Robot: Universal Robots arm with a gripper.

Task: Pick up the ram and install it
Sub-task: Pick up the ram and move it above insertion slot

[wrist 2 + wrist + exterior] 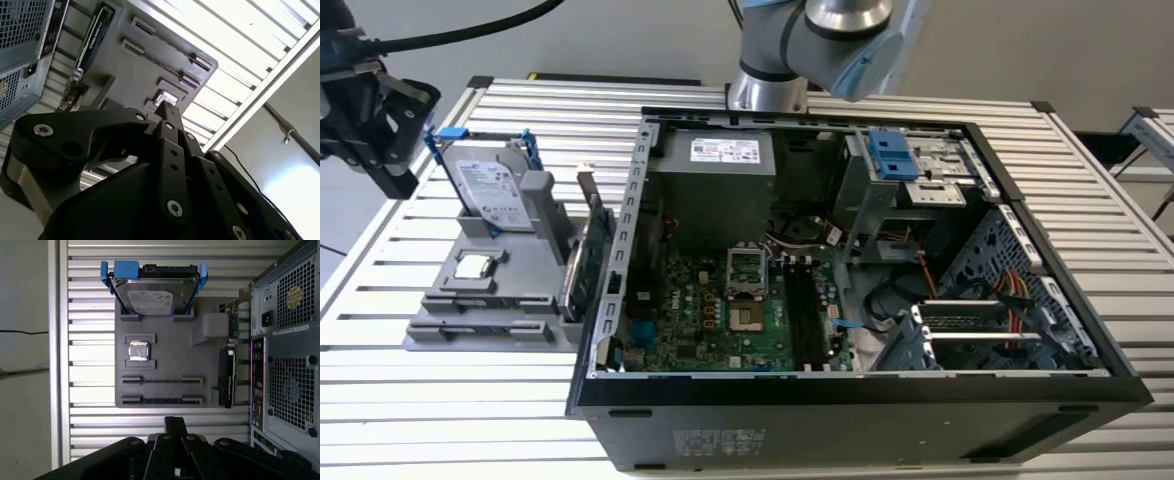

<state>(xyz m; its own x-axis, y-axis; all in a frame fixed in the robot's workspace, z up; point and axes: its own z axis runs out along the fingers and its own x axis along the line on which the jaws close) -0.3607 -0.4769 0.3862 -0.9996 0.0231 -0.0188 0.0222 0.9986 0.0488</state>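
The ram (162, 400) looks like a slim dark stick standing edge-on in one of the two long slots of the grey holder block (165, 362). My black gripper (175, 421) hangs some way off from that side of the block. Its fingers are shut together with nothing between them. In the exterior view the gripper (394, 185) is high over the table's left edge, to the left of the holder block (487, 320). In the second wrist view the gripper (167, 106) points toward the block. The open computer case (854, 390) shows the motherboard's black slots (807, 310).
On the holder block stand a silver hard drive in a blue-clipped frame (152, 290), a small square chip (138, 350) and a green card with a metal bracket (227, 370). The case's rear panel (290, 350) rises right beside the block. A slatted metal table (454, 400) carries everything.
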